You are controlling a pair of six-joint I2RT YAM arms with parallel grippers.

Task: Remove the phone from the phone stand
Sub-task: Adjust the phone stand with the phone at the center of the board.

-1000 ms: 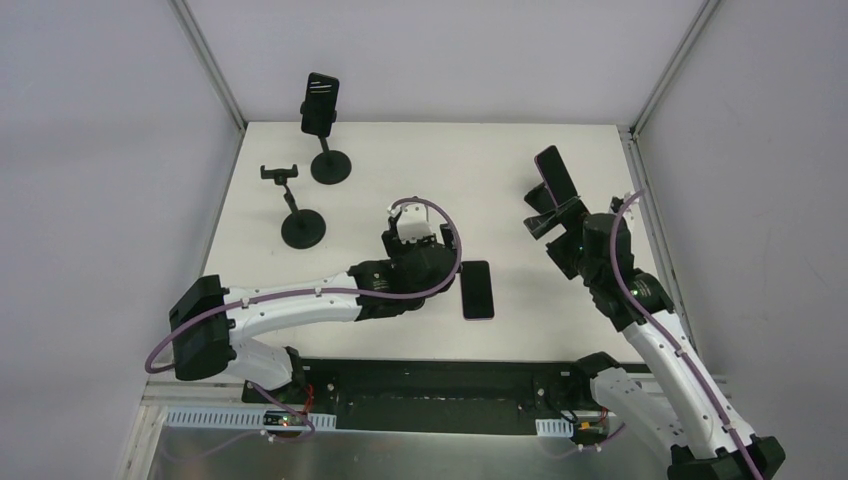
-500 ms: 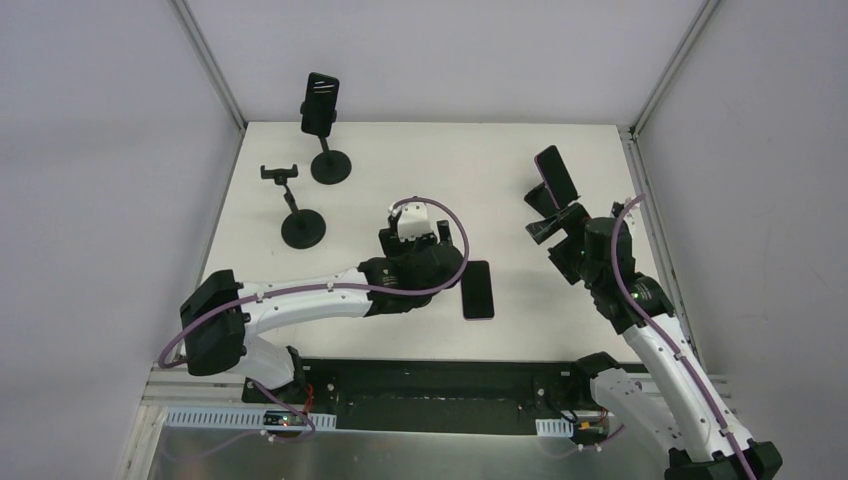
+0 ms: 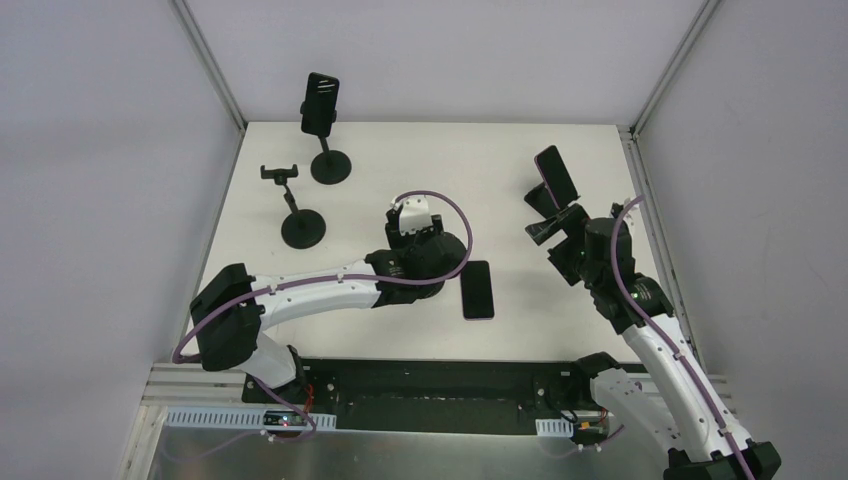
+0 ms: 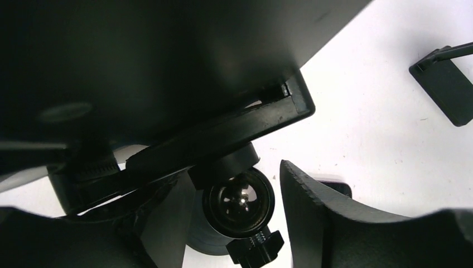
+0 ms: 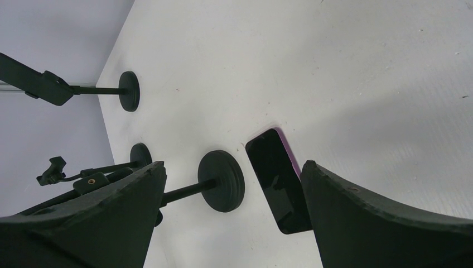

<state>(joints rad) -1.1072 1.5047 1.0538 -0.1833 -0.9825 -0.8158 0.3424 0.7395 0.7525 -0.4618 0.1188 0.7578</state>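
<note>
**Where the left pincer brackets the stand head: the grasp step**

As the top view shows, the left pincer (image 3: 412, 228) hangs over mid-desk, and its arm hides the stand beneath. A black, purple-edged phone lying flat (image 3: 478, 290) is just beside it on the white desk (image 3: 420, 150). The right pincer (image 3: 547, 214), released and wide, holds nothing. It sits near a black phone tilted on the right-hand stand (image 3: 555, 174). A third black phone on a tall stand (image 3: 320, 104) and an empty black clamp stand (image 3: 293, 205) are well apart at back left.

Left wrist view: a broad black slab (image 4: 139, 56), judged to be the phone to remove, sits in the black clamp arm (image 4: 234, 125) above the glossy ball joint (image 4: 239, 202). The serrated fingers (image 4: 334, 223) stand part-way apart on either side of the joint. Whether they press on anything cannot be told.

Right wrist view: a round black stand base (image 5: 221, 180) stands just beside the flat phone.

Step in hand, by judgement: taking hold at the stand. The next move calls for a grip on the slab itself, not the clamp, then a lift clear of the hooks.
</note>
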